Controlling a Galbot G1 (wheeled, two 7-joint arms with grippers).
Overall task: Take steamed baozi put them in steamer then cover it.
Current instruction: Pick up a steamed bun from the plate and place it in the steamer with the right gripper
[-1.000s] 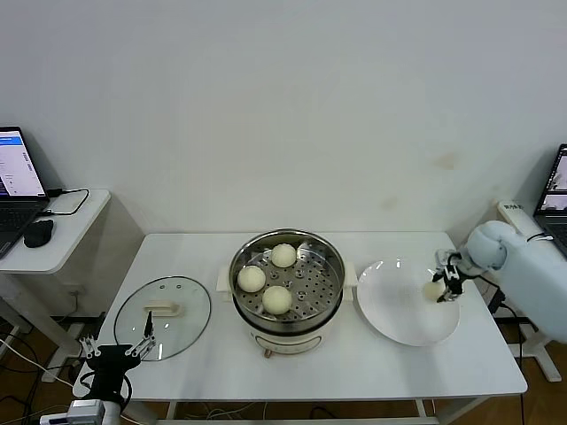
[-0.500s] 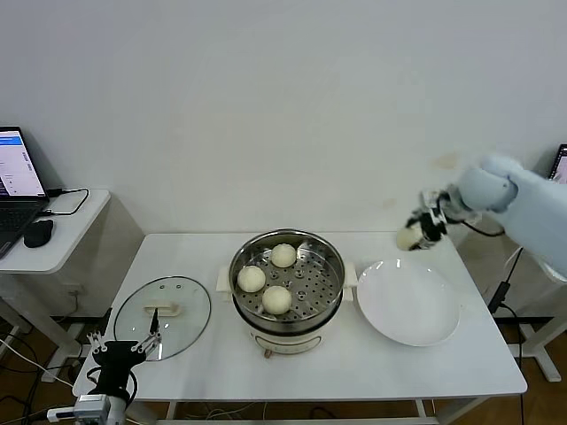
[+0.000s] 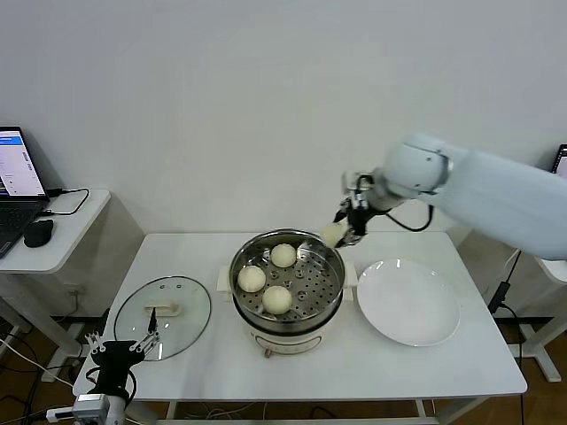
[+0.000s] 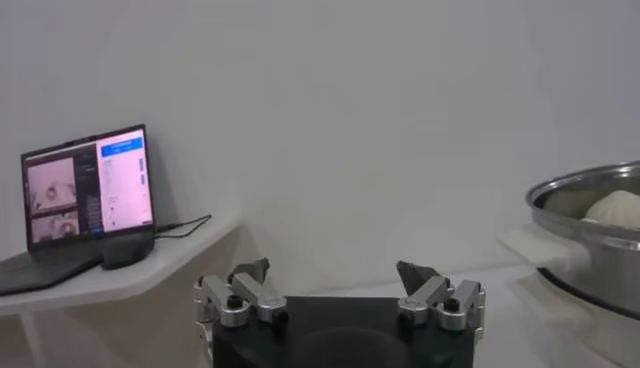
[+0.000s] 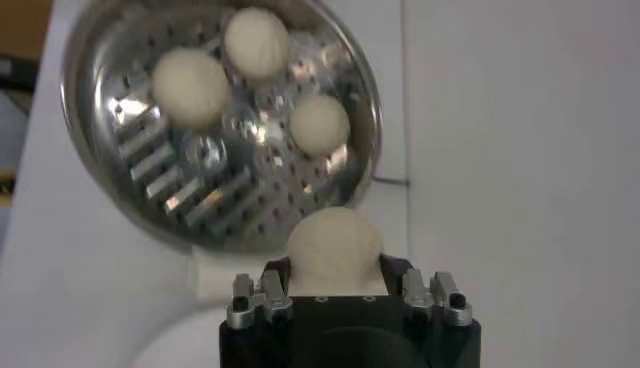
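While the fourth baozi, judged light, soft and easily dented, is pinched across its round sides by the right gripper just above the steamer rim at frame centre, the left gripper is parked, jaws wide, at lower left.

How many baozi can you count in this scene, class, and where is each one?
4. Three baozi sit on the steamer tray: one at the back, one on the left, one at the front. The fourth is held in the right gripper above the steamer's rim.
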